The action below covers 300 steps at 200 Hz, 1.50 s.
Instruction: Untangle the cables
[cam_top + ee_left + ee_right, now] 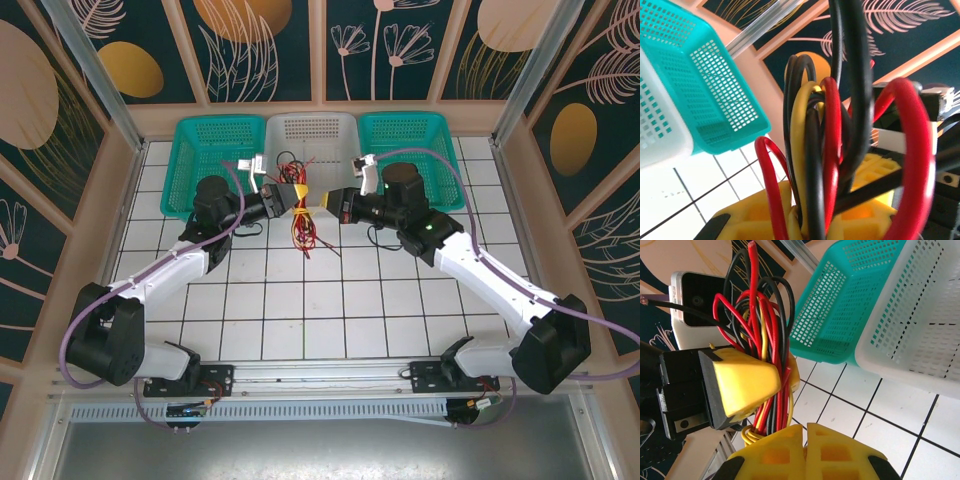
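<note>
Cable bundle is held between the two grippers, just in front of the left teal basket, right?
Wrong basket. In the top external view the cables, between the left gripper and right gripper, hang just in front of the white middle basket, not the left teal basket.

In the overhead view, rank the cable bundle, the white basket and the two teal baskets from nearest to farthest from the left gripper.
1. The cables, held right at the left gripper.
2. The white basket, just behind it, in the middle.
3. The left teal basket, back left.
4. The right teal basket, back right.
</note>
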{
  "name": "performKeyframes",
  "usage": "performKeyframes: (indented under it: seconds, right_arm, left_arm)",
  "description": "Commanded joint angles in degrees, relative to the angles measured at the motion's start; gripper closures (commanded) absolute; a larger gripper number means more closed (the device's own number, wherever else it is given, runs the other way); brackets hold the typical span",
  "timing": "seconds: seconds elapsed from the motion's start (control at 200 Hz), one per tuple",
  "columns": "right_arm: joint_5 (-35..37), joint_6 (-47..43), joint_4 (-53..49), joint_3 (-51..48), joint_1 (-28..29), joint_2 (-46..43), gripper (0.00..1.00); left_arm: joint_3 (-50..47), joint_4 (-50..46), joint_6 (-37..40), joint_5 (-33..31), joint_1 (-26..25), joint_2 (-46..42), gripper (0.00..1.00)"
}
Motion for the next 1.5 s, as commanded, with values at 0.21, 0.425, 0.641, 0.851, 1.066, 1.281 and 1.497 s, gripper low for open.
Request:
performKeyframes:
  seconds: [0.21, 0.425, 0.641, 0.851, 1.066, 1.281, 1.497]
  right_arm:
    - [0.3, 4.6, 8.0, -4.8, -3.4, -2.2, 1.00]
    - [-4.7, 18.9, 32.3, -13.8, -3.3, -1.6, 1.00]
    - [-4.2, 33.0, 55.4, -23.2, -2.0, 0.4, 1.00]
    - [-1.3, 39.7, 66.5, -28.3, 4.1, 3.4, 1.00]
    - [2.4, 34.2, 57.6, -24.9, 9.4, -0.8, 1.00]
    - [9.6, 19.4, 29.3, -10.2, 11.2, -8.4, 1.00]
    - [11.8, 8.5, 6.3, 10.5, 7.5, -4.3, 1.00]
  left_arm:
    - [1.5, 22.7, -16.6, -1.1, -1.8, -0.4, 1.00]
    - [3.7, 38.5, -25.0, -17.5, -6.7, 0.0, 1.00]
    - [8.5, 45.7, -26.3, -30.0, -7.0, 4.7, 1.00]
    - [10.7, 39.3, -16.3, -44.6, -7.7, 3.8, 1.00]
    - [9.3, 24.4, -2.7, -57.6, -7.8, 1.4, 1.00]
    - [4.6, 14.0, 7.7, -54.1, -7.9, -0.9, 1.00]
    - [-3.0, 14.3, 6.9, -39.5, -7.9, -4.0, 1.00]
